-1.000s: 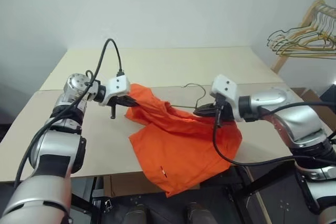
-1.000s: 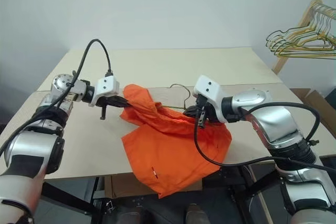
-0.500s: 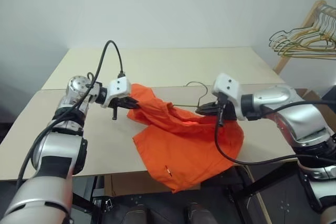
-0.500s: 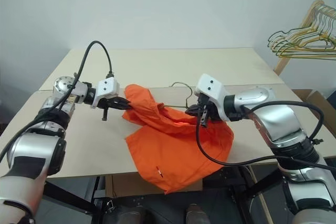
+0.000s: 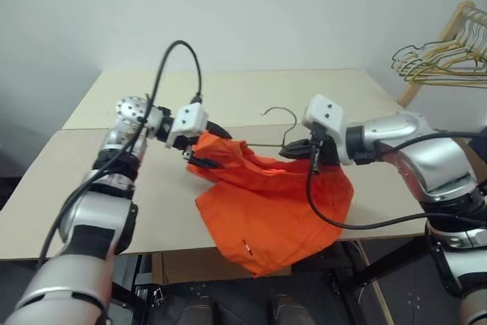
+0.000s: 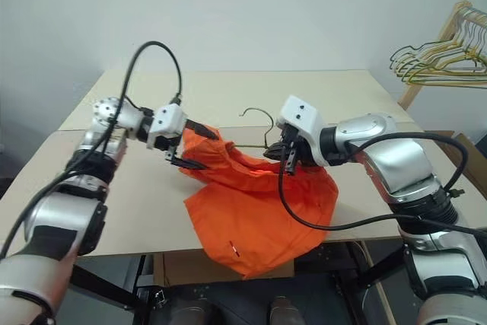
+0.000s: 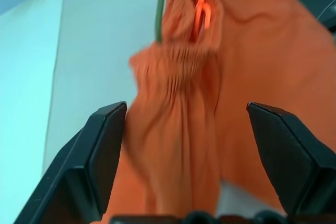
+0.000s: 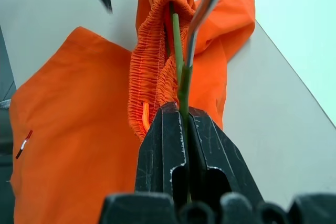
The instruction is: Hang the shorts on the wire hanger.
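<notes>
At the near middle of the table [image 5: 152, 211], the shorts [image 5: 278, 215] lie crumpled, with their lower part spilling over the near edge and their gathered waistband lifted toward the two claws. The right claw [image 5: 293, 151] is clenched on the hanger [image 6: 259, 129], pinching the green wire between its two fingers; the hook curls up just beyond it, and the wire runs left from the claw into the bunched waistband. Holding the wire this way seems meant to keep the hanger raised off the table and steady, so the cloth can be worked along it rather than pushing it about.

The left claw [image 5: 205, 146] sits at the left end of the shorts with its fingers [image 7: 102, 150] spread wide, one either side of the gathered orange waistband, grasping nothing. In its wrist view the elastic hangs between the two fingers without being pinched, and a green wire runs just past the fabric's edge. Released like this, it looks ready either to take a fresh hold on the waistband or to draw away from it; which cannot be told.

At the far right, a bunch of spare hangers [image 5: 437, 58] hangs on a wooden rack [image 5: 449, 28], well apart from the work.
</notes>
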You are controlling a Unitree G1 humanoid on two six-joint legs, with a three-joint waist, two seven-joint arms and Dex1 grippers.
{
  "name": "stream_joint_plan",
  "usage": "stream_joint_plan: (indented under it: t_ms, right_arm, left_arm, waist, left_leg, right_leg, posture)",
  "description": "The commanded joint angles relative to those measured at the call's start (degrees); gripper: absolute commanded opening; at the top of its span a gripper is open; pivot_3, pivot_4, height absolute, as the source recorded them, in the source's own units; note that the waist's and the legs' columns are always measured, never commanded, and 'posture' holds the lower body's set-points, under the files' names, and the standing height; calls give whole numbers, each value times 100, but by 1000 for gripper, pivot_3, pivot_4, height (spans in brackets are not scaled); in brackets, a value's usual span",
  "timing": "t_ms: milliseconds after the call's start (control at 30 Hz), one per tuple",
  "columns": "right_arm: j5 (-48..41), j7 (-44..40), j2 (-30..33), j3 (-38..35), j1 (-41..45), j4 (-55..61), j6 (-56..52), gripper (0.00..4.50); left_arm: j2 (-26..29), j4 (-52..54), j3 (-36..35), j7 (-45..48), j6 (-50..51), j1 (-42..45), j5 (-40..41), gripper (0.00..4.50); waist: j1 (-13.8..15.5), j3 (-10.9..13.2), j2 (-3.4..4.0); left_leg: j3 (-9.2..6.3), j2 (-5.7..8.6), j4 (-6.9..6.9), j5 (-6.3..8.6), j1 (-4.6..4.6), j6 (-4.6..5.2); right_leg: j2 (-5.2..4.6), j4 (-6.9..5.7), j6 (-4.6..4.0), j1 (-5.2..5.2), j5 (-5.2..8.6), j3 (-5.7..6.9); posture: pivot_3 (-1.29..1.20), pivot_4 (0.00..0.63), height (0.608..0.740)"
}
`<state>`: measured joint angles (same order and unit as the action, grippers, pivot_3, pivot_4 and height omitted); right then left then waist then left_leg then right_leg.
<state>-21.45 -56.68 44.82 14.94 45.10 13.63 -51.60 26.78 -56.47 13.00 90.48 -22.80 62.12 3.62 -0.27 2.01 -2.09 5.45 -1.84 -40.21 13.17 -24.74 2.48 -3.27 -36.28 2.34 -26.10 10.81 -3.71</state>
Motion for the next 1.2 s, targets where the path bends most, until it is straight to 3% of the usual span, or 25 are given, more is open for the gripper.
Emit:
stream_joint_plan:
  t_ms: [33,167,467,600,733,900,1033,1100,1200]
  right_arm:
    - [19,-61,4,-106,276,12,38,0]
    - [21,-84,11,-115,330,14,24,0]
    - [-23,-44,53,-207,256,147,-10,0]
    - [62,-4,95,-208,195,229,85,0]
    - [-15,-1,412,-456,50,469,-91,1096]
    - [-428,-42,1024,-1420,-380,955,-289,2953]
    - [-499,-204,1513,-1873,-1045,1224,-91,4185]
    - [-217,-255,1817,-1710,-1460,1288,238,4185]
    - [56,-107,1790,-1375,-1639,1113,445,4185]
  left_arm:
    - [-65,-330,279,-537,-282,330,-651,4004]
    - [-210,-680,253,-934,-397,499,-881,3111]
    - [-291,-873,138,-849,-442,553,-864,38]
    - [-296,-860,15,-793,-289,555,-779,12]
    - [-252,-863,-56,-711,-222,525,-771,0]
    - [-206,-855,-97,-744,-186,493,-812,0]
    - [-201,-851,-119,-756,-181,487,-814,0]
    - [-203,-857,-124,-767,-188,493,-817,0]
    - [-224,-870,-137,-783,-184,524,-820,0]
  waist:
    - [-11,0,0]
    - [-48,0,0]
    - [-53,0,0]
    - [-53,0,0]
    - [-49,0,0]
    - [-25,0,0]
    - [-17,0,0]
    - [-18,0,0]
    - [-66,0,0]
  left_leg:
    - [0,0,-1,0,0,0]
    - [-2,-4,1,0,2,0]
    - [-2,-3,1,0,1,0]
    - [-2,-3,1,0,1,0]
    - [-2,-3,1,0,0,0]
    - [-2,-1,4,1,-4,1]
    - [-2,-2,7,2,-2,1]
    - [-2,-2,6,2,0,1]
    - [2,-3,2,1,4,1]
  right_leg:
    - [1,-1,0,0,-1,0]
    - [8,-9,-1,-4,-1,-2]
    - [5,-10,-1,-6,1,-2]
    - [5,-11,-1,-6,0,-2]
    - [4,-10,-2,-6,1,-2]
    - [0,4,0,-5,1,-1]
    - [2,7,0,-4,1,-1]
    - [2,6,0,-2,1,-1]
    - [1,4,0,-1,1,-3]
  posture:
    - [22,0,740]
    - [11,0,740]
    - [0,0,740]
    - [0,0,740]
    - [0,0,740]
    - [14,0,740]
    - [15,0,740]
    - [15,0,740]
    - [13,0,740]
